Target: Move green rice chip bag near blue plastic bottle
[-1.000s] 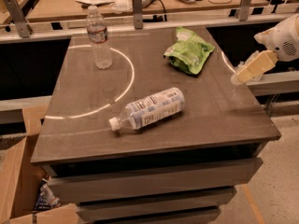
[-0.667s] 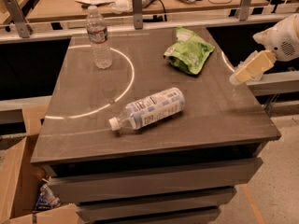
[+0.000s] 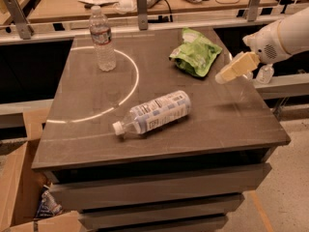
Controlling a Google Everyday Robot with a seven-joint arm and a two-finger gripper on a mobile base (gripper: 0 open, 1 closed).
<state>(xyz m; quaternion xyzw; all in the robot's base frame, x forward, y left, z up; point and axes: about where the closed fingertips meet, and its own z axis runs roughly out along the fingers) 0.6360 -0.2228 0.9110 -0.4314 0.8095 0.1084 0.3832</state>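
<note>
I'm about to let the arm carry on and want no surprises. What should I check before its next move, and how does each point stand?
1. The green rice chip bag lies free at the table's far right: ok.
2. The blue plastic bottle lies on its side, mid-front: ok.
3. The gripper is at the bag: not ok; it hangs to the right, apart.
4. The clear water bottle stands far left, off the route: ok.
5. Bag near blue bottle: not ok, not yet.
</note>
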